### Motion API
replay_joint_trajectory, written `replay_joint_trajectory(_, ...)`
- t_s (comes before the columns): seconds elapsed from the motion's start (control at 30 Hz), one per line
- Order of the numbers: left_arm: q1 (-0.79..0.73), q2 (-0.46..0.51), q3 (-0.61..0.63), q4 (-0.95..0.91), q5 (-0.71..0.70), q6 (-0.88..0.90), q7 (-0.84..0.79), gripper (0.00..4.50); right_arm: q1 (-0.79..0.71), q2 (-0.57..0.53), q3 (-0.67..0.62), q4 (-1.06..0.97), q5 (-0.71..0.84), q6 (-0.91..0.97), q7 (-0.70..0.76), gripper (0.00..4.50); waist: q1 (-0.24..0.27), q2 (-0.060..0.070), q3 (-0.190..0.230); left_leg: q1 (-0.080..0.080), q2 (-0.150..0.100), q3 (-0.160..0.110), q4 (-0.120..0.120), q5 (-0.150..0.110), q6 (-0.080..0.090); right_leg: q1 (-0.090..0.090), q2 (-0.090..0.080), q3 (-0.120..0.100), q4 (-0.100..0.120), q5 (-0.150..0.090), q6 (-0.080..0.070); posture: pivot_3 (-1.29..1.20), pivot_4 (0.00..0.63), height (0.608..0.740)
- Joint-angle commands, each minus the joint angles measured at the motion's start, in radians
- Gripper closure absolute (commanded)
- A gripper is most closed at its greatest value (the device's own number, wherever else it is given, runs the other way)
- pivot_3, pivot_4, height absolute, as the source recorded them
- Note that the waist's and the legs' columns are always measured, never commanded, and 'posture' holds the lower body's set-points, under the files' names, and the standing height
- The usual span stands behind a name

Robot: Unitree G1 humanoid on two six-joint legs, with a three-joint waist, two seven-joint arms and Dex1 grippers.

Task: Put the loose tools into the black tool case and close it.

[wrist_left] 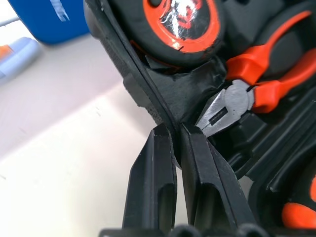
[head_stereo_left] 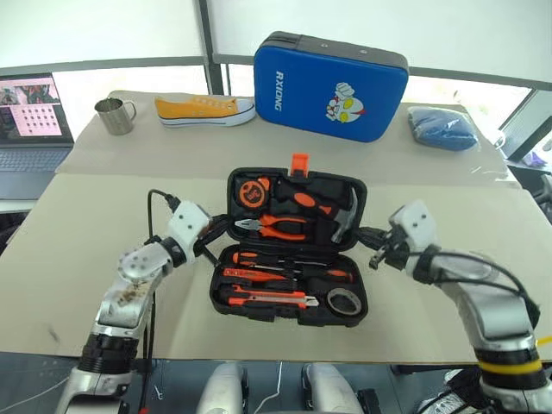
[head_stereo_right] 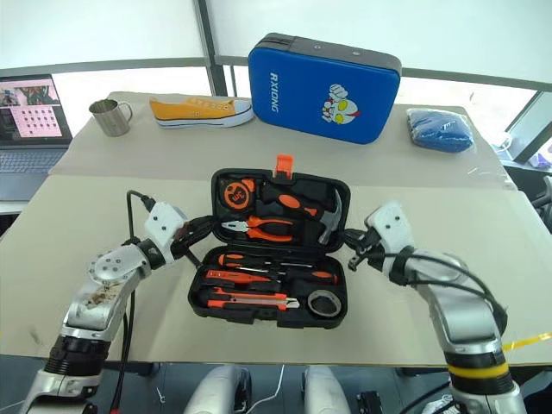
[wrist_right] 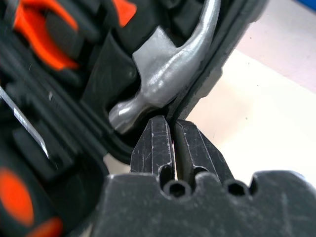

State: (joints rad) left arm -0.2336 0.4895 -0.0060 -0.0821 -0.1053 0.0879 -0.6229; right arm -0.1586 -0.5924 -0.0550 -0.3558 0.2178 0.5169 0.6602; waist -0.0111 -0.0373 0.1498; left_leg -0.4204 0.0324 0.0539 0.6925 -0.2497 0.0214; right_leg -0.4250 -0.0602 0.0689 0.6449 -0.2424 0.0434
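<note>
The black tool case [head_stereo_left: 293, 321] lies open flat in the middle of the table, orange latch [head_stereo_left: 299, 161] at its far edge. In the near half lie two screwdrivers [head_stereo_left: 289, 260], a slim orange one [head_stereo_left: 250, 276], the utility knife [head_stereo_left: 269, 298] and the tape roll [head_stereo_left: 343, 301]. The far half holds pliers [head_stereo_left: 278, 226], a hammer [head_stereo_left: 346, 216] and a tape measure [head_stereo_left: 252, 193]. My left gripper [head_stereo_left: 226, 226] is shut on the far half's left rim [wrist_left: 148, 98], by the pliers' nose. On the right rim, beside the hammer head [wrist_right: 163, 69], my right gripper [wrist_right: 172, 121] is shut too.
At the back of the table stand a blue padded case [head_stereo_left: 332, 84], a yellow shoe [head_stereo_left: 204, 109], a metal mug [head_stereo_left: 115, 116] and a blue bundle [head_stereo_left: 442, 128]. A laptop [head_stereo_left: 30, 121] sits off to the far left.
</note>
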Motion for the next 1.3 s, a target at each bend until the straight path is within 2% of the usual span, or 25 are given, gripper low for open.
replay_joint_trajectory(0.03,0.033,-0.024,0.019,-0.052,0.048,-0.103,0.078,4.48,0.053,0.005,0.013,-0.065,-0.059,-0.172,-0.025,4.50,-0.001,0.000,0.000,0.001,0.000,0.000,0.000,0.000,0.000,0.001,0.000,0.000,0.000,0.000,0.000,0.00,0.150,0.739)
replay_joint_trajectory(0.23,0.157,-0.011,0.037,-0.115,0.057,-0.145,0.094,4.48,0.189,-0.026,0.000,-0.030,-0.190,-0.485,-0.057,4.50,-0.001,0.000,0.000,0.002,0.000,0.000,0.000,0.000,0.000,0.002,0.000,0.000,0.000,0.000,0.000,0.00,0.150,0.739)
replay_joint_trajectory(0.53,0.290,0.041,0.102,-0.182,0.028,-0.135,0.091,4.48,0.332,-0.063,-0.006,0.027,-0.262,-0.763,-0.048,4.50,-0.004,0.001,-0.001,0.007,0.001,0.002,-0.001,0.000,0.000,0.006,0.000,0.001,0.000,0.000,0.000,0.00,0.150,0.739)
replay_joint_trajectory(0.57,0.305,0.044,0.107,-0.190,0.023,-0.137,0.091,4.50,0.349,-0.069,-0.007,0.031,-0.266,-0.789,-0.047,4.11,-0.005,0.001,-0.002,0.008,0.001,0.002,-0.001,0.000,0.000,0.006,0.000,0.001,0.000,-0.001,0.000,0.00,0.150,0.739)
replay_joint_trajectory(0.63,0.351,0.053,0.123,-0.213,0.006,-0.137,0.081,3.76,0.395,-0.088,-0.018,0.030,-0.271,-0.843,-0.038,3.48,-0.006,0.001,-0.002,0.009,0.001,0.003,-0.002,0.000,0.000,0.006,0.000,0.001,0.000,-0.001,-0.001,0.00,0.150,0.739)
replay_joint_trajectory(0.67,0.378,0.060,0.134,-0.228,-0.003,-0.134,0.074,3.59,0.420,-0.103,-0.028,0.024,-0.275,-0.870,-0.032,3.16,-0.006,0.001,-0.002,0.010,0.001,0.003,-0.002,0.000,0.000,0.006,0.000,0.001,0.000,-0.001,-0.001,0.00,0.150,0.739)
replay_joint_trajectory(0.73,0.442,0.083,0.177,-0.260,-0.030,-0.119,0.049,2.81,0.486,-0.140,-0.070,-0.006,-0.240,-0.886,0.003,2.48,-0.006,0.001,-0.002,0.010,0.001,0.004,-0.004,0.000,0.000,0.006,0.000,0.002,0.000,-0.002,-0.002,0.00,0.150,0.739)
replay_joint_trajectory(0.83,0.535,0.131,0.304,-0.291,-0.090,-0.095,0.012,1.77,0.576,-0.198,-0.167,-0.062,-0.154,-0.875,0.065,1.48,-0.003,0.000,-0.001,0.011,0.002,0.005,-0.005,0.000,0.000,0.006,-0.001,0.002,0.000,-0.002,-0.002,0.00,0.150,0.739)
replay_joint_trajectory(0.87,0.567,0.150,0.343,-0.292,-0.109,-0.095,-0.011,1.31,0.614,-0.219,-0.191,-0.083,-0.115,-0.856,0.102,1.06,-0.003,0.000,-0.001,0.013,0.002,0.005,-0.005,0.000,0.000,0.007,-0.001,0.002,0.000,-0.002,-0.002,0.00,0.150,0.739)
replay_joint_trajectory(0.93,0.611,0.192,0.403,-0.281,-0.152,-0.076,-0.069,0.74,0.691,-0.259,-0.227,-0.132,-0.024,-0.789,0.178,0.53,-0.002,0.000,-0.002,0.015,0.003,0.005,-0.005,0.000,0.000,0.009,-0.001,0.002,-0.001,-0.003,-0.003,0.00,0.150,0.739)
replay_joint_trajectory(0.97,0.598,0.230,0.437,-0.249,-0.193,-0.018,-0.101,0.27,0.759,-0.294,-0.249,-0.169,0.045,-0.741,0.246,0.08,-0.001,0.000,-0.002,0.017,0.003,0.005,-0.006,0.000,0.000,0.011,-0.001,0.001,-0.001,-0.004,-0.004,0.00,0.150,0.739)
replay_joint_trajectory(1.0,0.577,0.262,0.455,-0.220,-0.222,0.033,-0.121,0.05,0.809,-0.319,-0.265,-0.197,0.096,-0.701,0.296,0.05,0.005,0.000,-0.002,0.018,0.003,0.005,-0.007,0.000,0.000,0.013,-0.001,0.001,-0.002,-0.005,-0.004,0.00,0.150,0.739)
replay_joint_trajectory(1.07,0.467,0.327,0.426,-0.136,-0.251,0.111,-0.169,0.05,0.872,-0.362,-0.266,-0.247,0.185,-0.612,0.366,0.05,0.017,0.000,-0.001,0.023,0.003,0.005,-0.008,0.000,0.000,0.019,-0.001,0.000,-0.003,-0.009,-0.004,0.00,0.150,0.739)
replay_joint_trajectory(1.17,0.272,0.363,0.316,-0.019,-0.231,0.141,-0.227,0.00,0.856,-0.383,-0.221,-0.278,0.207,-0.557,0.395,0.97,0.026,-0.003,-0.002,0.031,0.004,0.004,-0.009,0.000,-0.001,0.022,-0.001,-0.001,-0.003,-0.018,-0.005,0.00,0.150,0.739)
replay_joint_trajectory(1.3,-0.044,0.329,0.109,0.197,-0.121,0.053,-0.327,1.09,0.766,-0.395,-0.116,-0.301,0.191,-0.492,0.420,2.18,0.025,-0.007,-0.003,0.031,0.002,0.006,-0.009,0.000,-0.001,0.025,-0.001,-0.001,-0.003,-0.014,-0.004,0.00,0.150,0.739)
